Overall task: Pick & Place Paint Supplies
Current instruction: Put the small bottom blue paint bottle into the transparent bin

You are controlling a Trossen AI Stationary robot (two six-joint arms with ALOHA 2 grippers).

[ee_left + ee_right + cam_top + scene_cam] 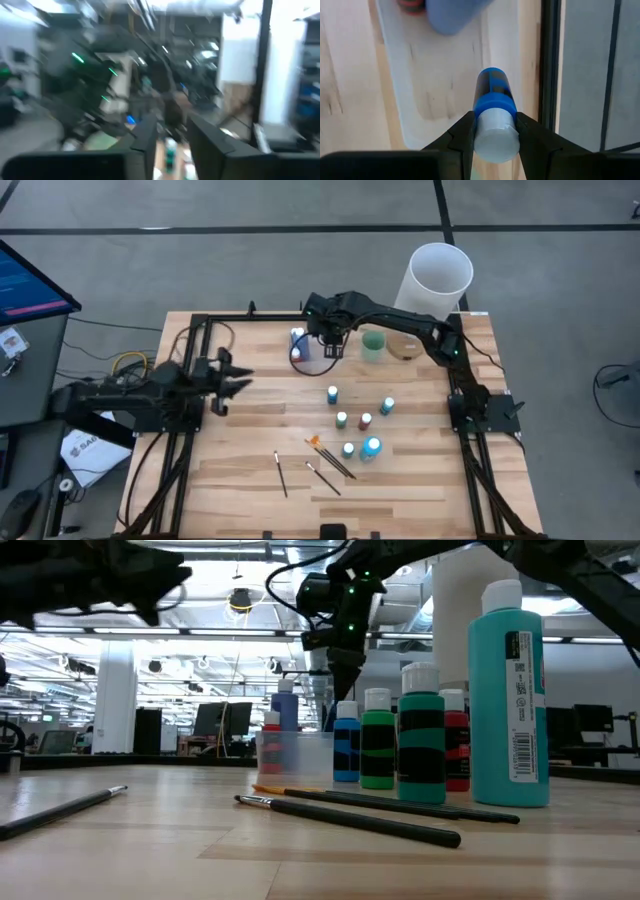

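My right gripper [330, 348] hangs over the table's far middle, shut on a small blue paint bottle [492, 85] with a pale cap. Below it stands a clear container [300, 352] with a blue bottle [287, 705] and a red one [270, 726] inside. Several more paint bottles [365, 421] stand upright on the table's middle. Thin dark brushes [322, 477], one with an orange tip [318, 444], lie flat nearer the front edge. My left gripper [232, 376] moves at the table's left side, raised, with a gap between its fingers and nothing in it. My right gripper pinches the blue bottle's cap end [495, 131] between its two fingers [466, 134], one on each side. The fingers come from above, slanting steeply down. The bottle hangs below them, bottom down, lifted clear over the clear container's floor [435, 75].
A pale green cup [373, 345] and a brown dish [405, 343] stand right of the container. A tall white cylinder [438, 278] rises at the far right corner. Black frame rails [190, 430] run along both table sides. Bare wood lies at the front left.
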